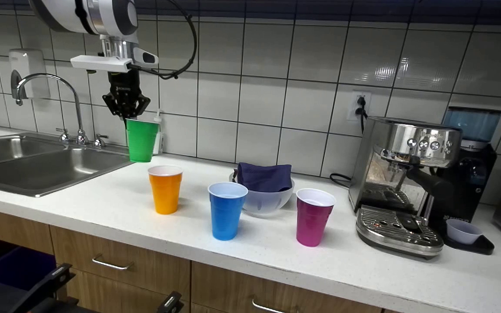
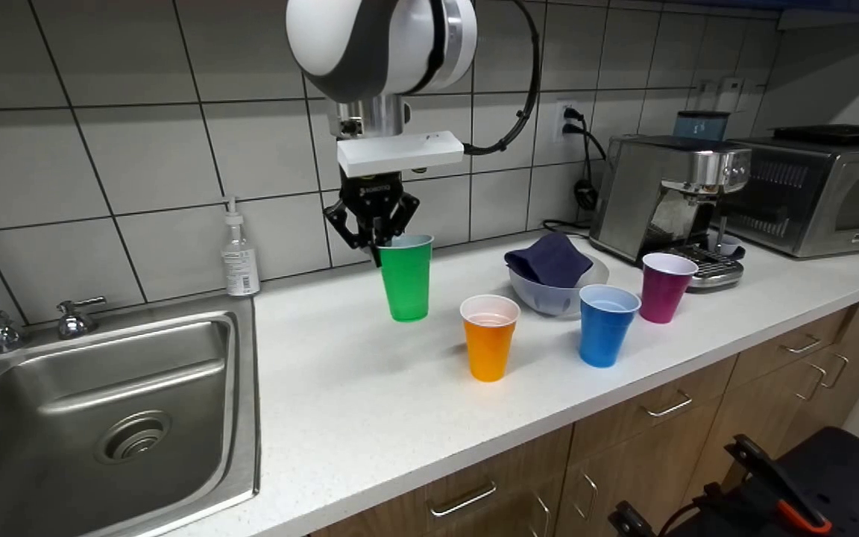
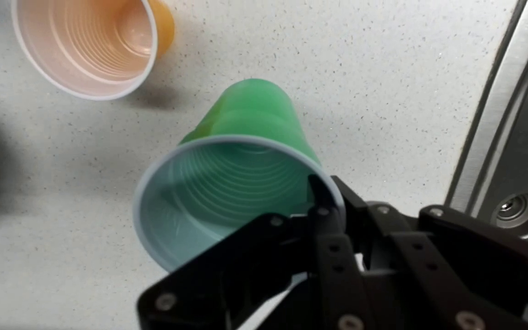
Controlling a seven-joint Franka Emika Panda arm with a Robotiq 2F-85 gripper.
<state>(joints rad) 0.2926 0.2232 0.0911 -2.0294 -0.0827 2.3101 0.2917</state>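
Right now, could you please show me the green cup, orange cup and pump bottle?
Green cup (image 3: 243, 181): in the wrist view, inner wall.
Orange cup (image 2: 489, 348): in an exterior view, outer wall.
Pump bottle (image 2: 241, 265): in an exterior view, label.

Smooth plastic is shown by the green cup (image 2: 407, 287) and, near it, by the orange cup (image 2: 488, 349). Beneath the green cup, the countertop (image 2: 340, 388) is finished smooth and finely speckled. Farther from that cup, matt cloth (image 1: 263, 178) is held in a frosted, plastic-looking bowl (image 1: 268, 202), and the espresso machine (image 1: 420, 142) is faced in polished metal.
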